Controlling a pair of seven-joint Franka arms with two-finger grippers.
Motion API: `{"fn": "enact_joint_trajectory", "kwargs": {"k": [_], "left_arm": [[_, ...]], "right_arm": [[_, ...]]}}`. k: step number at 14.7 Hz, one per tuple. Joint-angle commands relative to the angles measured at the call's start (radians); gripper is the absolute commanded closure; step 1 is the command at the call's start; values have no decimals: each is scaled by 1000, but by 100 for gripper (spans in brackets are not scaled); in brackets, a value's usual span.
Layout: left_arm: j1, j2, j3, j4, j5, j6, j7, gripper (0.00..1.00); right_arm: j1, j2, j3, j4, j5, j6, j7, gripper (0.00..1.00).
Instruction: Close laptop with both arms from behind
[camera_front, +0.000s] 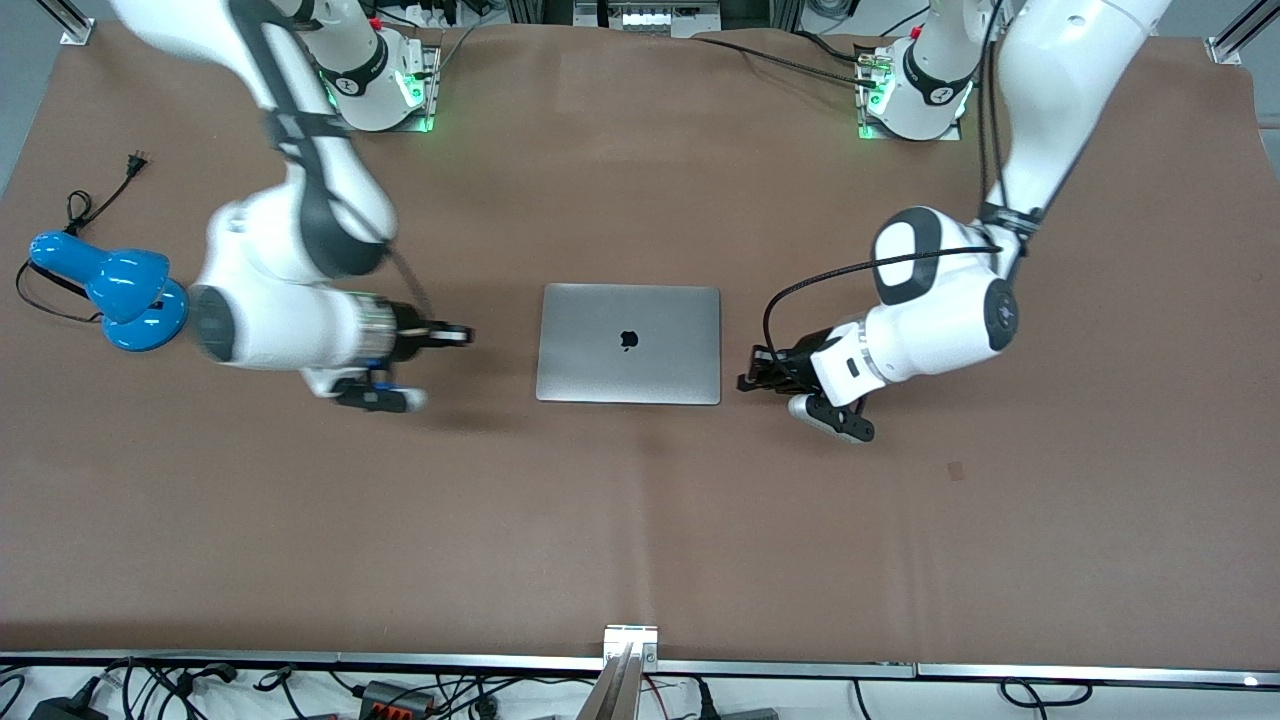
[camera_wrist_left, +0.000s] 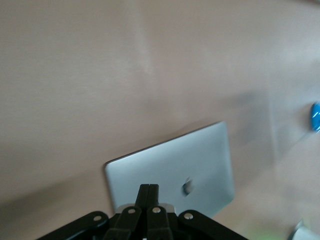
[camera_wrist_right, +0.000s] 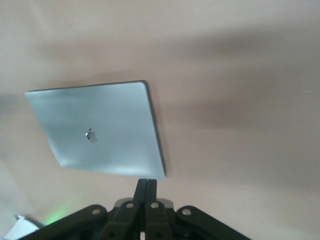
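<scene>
The silver-grey laptop (camera_front: 628, 343) lies flat on the brown table with its lid down and the black apple logo facing up. My left gripper (camera_front: 745, 381) is shut and empty, just beside the laptop's edge toward the left arm's end of the table. My right gripper (camera_front: 466, 335) is shut and empty, a short gap away from the laptop's edge toward the right arm's end. The left wrist view shows the laptop (camera_wrist_left: 170, 167) past the closed fingertips of the left gripper (camera_wrist_left: 149, 189). The right wrist view shows the laptop (camera_wrist_right: 100, 130) past the right gripper (camera_wrist_right: 146, 183).
A blue desk lamp (camera_front: 110, 285) with a black cord lies at the right arm's end of the table; a sliver of it shows in the left wrist view (camera_wrist_left: 315, 116). The arm bases (camera_front: 385, 75) stand along the table's edge farthest from the front camera.
</scene>
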Motion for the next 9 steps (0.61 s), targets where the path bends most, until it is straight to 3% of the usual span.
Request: {"fn": "enact_joint_trajectory", "kwargs": {"k": [1,4,7,9], "left_arm": [[-1,-9,18,88,202,-177,-54,100],[-10,-11,14,162,445,-386,-141,100],[-13,-14,8,224,591,-566,-172,99],[-7,-37,9,282,661,-684,-172,99]], "right_arm": [[-65,-88,11,-15,-3,-61,-19,100],[-124,-160,4,-13,-45,-161,-30,100],[-124,-263,4,-15,-234,-198,-30,100],[-127,-301,3,-13,-292,-226,-33,100]]}}
